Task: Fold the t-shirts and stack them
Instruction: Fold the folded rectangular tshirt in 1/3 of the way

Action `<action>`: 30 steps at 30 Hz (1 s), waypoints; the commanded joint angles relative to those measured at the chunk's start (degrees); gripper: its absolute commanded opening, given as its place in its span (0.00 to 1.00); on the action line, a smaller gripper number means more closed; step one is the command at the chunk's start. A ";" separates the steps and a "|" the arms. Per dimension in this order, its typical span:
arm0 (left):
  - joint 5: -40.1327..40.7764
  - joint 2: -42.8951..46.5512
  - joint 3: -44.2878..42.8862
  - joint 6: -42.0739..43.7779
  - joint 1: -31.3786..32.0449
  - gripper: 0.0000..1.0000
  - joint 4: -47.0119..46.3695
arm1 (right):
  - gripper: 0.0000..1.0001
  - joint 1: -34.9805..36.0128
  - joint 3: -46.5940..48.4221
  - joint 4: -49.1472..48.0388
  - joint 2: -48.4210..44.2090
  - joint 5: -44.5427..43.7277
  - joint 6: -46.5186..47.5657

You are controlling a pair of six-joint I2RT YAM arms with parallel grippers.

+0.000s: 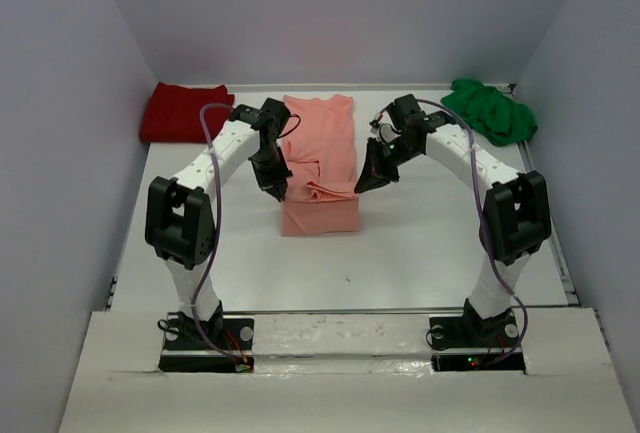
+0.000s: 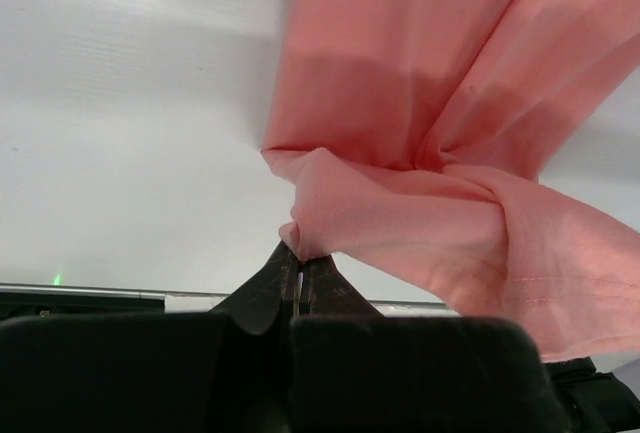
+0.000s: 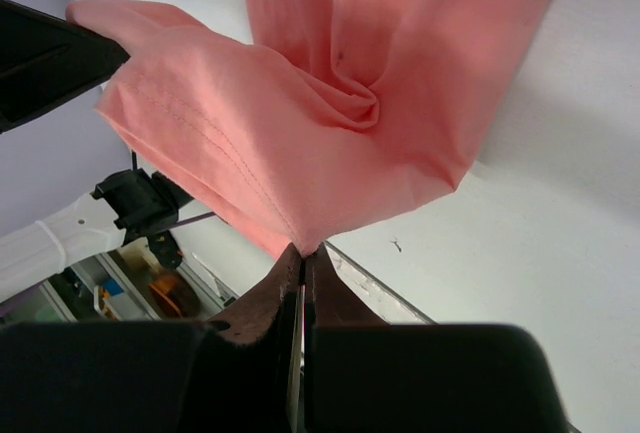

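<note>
Fold in progress on shirt two of three, nothing stacked yet.

The salmon-pink cloth t-shirt (image 1: 318,158) lies mid-surface as a narrow strip running away from the arms, so the sides look already turned in. The left pincer (image 1: 278,191) and right pincer (image 1: 365,183) are each clamped shut on an edge of it, one per side, and the wrist views show the pinched cloth bunched and raised off the white surface (image 1: 430,253). I read this as the crosswise fold being under way, not landed. The dark red cloth t-shirt (image 1: 185,111) sits at the far left corner as a flat, squarish packet, probably folded. The bright green cloth t-shirt (image 1: 490,110) is a crumpled heap at the far right corner, unfolded. Left to do: finish pink, fold green, stack all three.
</note>
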State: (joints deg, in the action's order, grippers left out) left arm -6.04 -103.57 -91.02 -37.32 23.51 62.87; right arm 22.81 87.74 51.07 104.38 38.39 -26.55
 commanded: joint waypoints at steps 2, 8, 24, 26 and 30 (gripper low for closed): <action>0.15 -1.72 -4.16 2.34 -0.65 0.00 2.26 | 0.00 -1.19 4.89 2.81 1.61 0.72 2.37; -0.46 -5.76 -8.11 3.57 -1.01 0.00 2.26 | 0.00 -1.71 8.05 3.07 4.69 1.07 2.99; -2.13 -11.39 -14.97 4.71 -3.91 0.00 2.26 | 0.00 -3.82 16.58 5.09 11.72 2.04 4.83; -1.96 -12.01 -15.59 4.71 -4.26 0.00 2.26 | 0.00 -4.35 17.02 5.18 12.25 2.21 5.01; -1.60 -13.24 -16.73 4.89 -4.96 0.00 2.26 | 0.00 -4.35 17.90 5.44 13.31 2.13 5.28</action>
State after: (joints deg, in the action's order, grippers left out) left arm -8.60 -116.60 -104.79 -33.85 19.75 63.57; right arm 19.29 102.65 55.46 116.66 39.70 -22.63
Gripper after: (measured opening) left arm 0.029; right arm 0.023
